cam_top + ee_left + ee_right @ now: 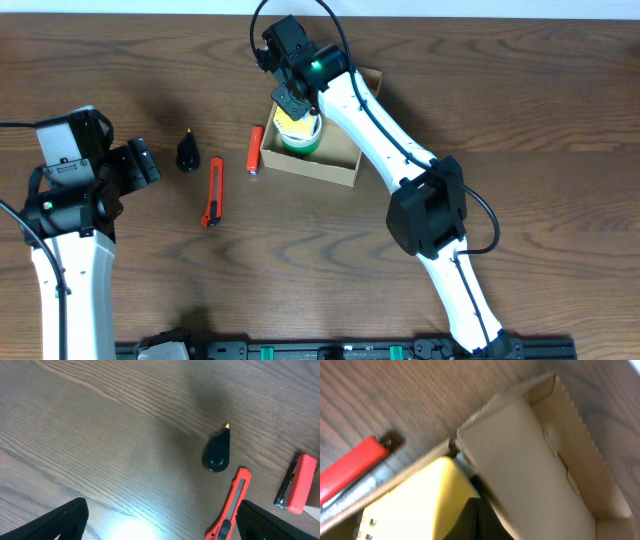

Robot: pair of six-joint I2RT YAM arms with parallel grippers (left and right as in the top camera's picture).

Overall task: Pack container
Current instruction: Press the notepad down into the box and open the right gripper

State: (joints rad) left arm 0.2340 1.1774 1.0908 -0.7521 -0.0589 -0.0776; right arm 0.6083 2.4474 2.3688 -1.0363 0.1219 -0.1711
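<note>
Because the right arm (400, 160) lies across the cardboard container (312, 170), the overhead view hides much of its inside. The box sits on the wooden table (520, 90) toward the far edge, near the middle, with its top open. Just beside its left wall lies a red stapler (255, 150). Farther left are an orange utility knife (213, 192) and a small black teardrop-shaped item (186, 152) with a yellow tip, each apart from the others. Inside the box stands a yellow-topped green object (300, 138), possibly a roll of tape, directly under the right gripper (292, 100). Only the right wrist view shows a dark finger (475, 520) against the yellow surface, and the box's serrated cardboard edge. Whether those jaws grip the object I cannot tell. The left wrist view shows the left gripper (143, 163) spread wide over bare table, holding nothing.
</note>
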